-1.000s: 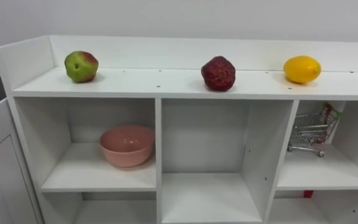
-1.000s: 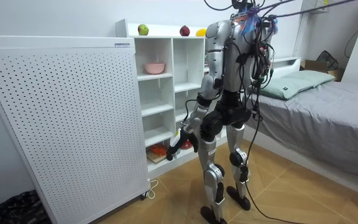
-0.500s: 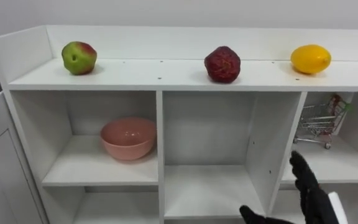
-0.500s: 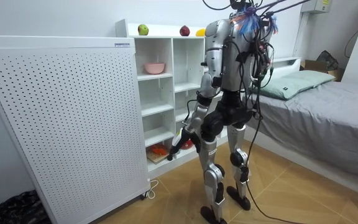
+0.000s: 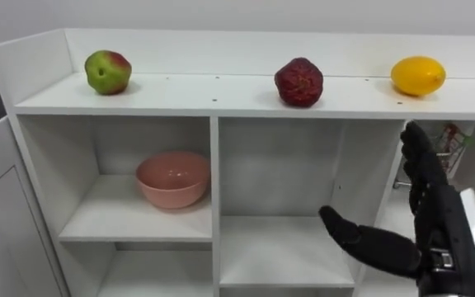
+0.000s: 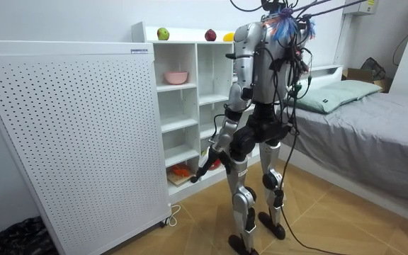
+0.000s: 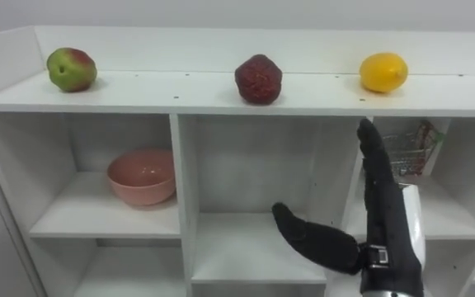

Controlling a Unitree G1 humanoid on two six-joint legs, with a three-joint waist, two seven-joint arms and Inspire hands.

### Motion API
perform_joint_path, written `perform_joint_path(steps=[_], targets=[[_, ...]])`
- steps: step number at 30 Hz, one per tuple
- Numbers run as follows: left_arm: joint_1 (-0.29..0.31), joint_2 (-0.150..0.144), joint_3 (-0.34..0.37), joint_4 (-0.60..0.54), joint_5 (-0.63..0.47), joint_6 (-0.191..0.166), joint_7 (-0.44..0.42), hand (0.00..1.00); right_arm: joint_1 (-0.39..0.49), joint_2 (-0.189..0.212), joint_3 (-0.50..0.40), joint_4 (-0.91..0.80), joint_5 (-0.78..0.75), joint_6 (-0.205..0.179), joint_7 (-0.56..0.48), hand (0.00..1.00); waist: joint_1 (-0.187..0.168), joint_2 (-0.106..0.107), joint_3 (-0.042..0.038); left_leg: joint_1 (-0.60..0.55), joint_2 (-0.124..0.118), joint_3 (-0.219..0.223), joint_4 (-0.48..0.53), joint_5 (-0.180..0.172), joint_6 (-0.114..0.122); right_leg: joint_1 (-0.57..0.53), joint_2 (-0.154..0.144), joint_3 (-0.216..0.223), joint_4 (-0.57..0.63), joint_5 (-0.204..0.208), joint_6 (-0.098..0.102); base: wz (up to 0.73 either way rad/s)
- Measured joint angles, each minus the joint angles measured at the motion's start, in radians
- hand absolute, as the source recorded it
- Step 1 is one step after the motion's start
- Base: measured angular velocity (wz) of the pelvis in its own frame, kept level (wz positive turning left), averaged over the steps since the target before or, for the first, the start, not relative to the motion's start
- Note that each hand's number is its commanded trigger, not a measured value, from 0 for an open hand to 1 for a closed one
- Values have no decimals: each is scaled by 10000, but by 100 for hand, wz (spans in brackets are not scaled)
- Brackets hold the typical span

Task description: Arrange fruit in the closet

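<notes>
Fingers (image 5: 419, 157) of the right hand (image 5: 429, 221) are straight and spread, with the thumb out toward 9 o'clock. It holds nothing. It hovers in front of the closet (image 5: 213, 144), at 4 o'clock in the left eye view, just below the top board (image 5: 221, 99).

All the fruit sits on that board, well apart: the apple (image 5: 108, 72) at 10 o'clock, the red fruit (image 5: 298, 82) at 12 o'clock and the lemon (image 5: 418, 76) at 2 o'clock. The lemon is nearest, at 12 o'clock from the fingertips. A bowl (image 5: 172, 178) sits in the space under the apple, and a little cart (image 5: 442, 150) is in the space under the lemon. The left hand (image 6: 205, 168) hangs low by the shelves in the room view.

I think the step now is to reach for a fruit, most likely the lemon. To do it well, the hand should first go up past the board's edge, so it does not bump it. Then it should come at the lemon from the side and close softly around it. A round fruit can roll away if poked, so wrap it, don't push it.
</notes>
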Motion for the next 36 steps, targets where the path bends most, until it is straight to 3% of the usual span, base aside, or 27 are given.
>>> perform_joint_path(steps=[4, 6, 10, 16, 22, 26, 29, 30, 32, 36], targets=[[-27, 21, 128, -50, 33, 19, -249, 0, -858, -451, -155, 2, 37, -10, -169, 0, 234, -145, 58, 136, 7, -19, 7, 1, -3, 178, 3, -31, -33, 1, -2, 1], [-29, 63, 286, -191, 47, 30, -411, 0, -1184, -501, -382, 3, 21, -11, -187, 0, 268, -256, 107, 126, 7, -59, 38, 1, -3, 209, -1, -104, -37, 1, -2, 9], [-26, 212, 291, -244, 7, 189, -587, 0, -1648, -513, -391, 76, 217, 2, -229, 0, 250, -418, 120, -11, 0, -261, 165, 0, -4, 310, -18, -295, -30, 10, -15, 13], [6, 274, 303, -270, 39, 279, -865, 0, -2563, -754, -587, 530, 716, 30, -297, 0, 254, -438, 120, -25, -4, -486, 193, 10, -21, 394, -28, -552, -23, 15, -23, 9], [18, 366, 387, -268, 10, 322, -1071, 0, -3245, -1436, -761, 1710, 1334, 52, -356, 0, 489, -440, 118, -23, -3, -539, 204, 22, -38, 401, -25, -571, -16, 16, -28, 1], [-21, 401, 525, -333, 35, 432, -1086, 0, -3596, -1801, -749, 2783, 1840, 303, -99, 0, 511, -582, 81, -53, 0, -555, 169, 28, -45, 359, -34, -713, -17, 16, -29, 0], [-1, 452, 633, -478, 103, 547, -1280, 0, -4034, -1859, -753, 3518, 2038, 471, 134, 0, 483, -671, 110, -71, 3, -556, 177, 31, -46, 354, -31, -718, -18, 17, -30, 0], [6, 460, 733, -648, 237, 611, -1364, 0, -4197, -1981, -753, 3741, 2095, 575, 188, 0, 481, -731, 79, -108, 2, -555, 184, 33, -45, 316, -32, -718, -17, 17, -30, 0], [2, 527, 776, -876, 303, 622, -1464, 0, -4379, -2181, -753, 3931, 2113, 583, 274, 0, 500, -816, 49, -202, 2, -549, 207, 42, -45, 247, -32, -737, -18, 19, -34, 2], [-25, 633, 761, -1095, 296, 626, -1471, 0, -4790, -2359, -686, 3971, 2433, 577, 442, 0, 548, -900, 68, -189, 2, -559, 207, 45, -44, 248, -35, -778, -23, 21, -36, 1]])
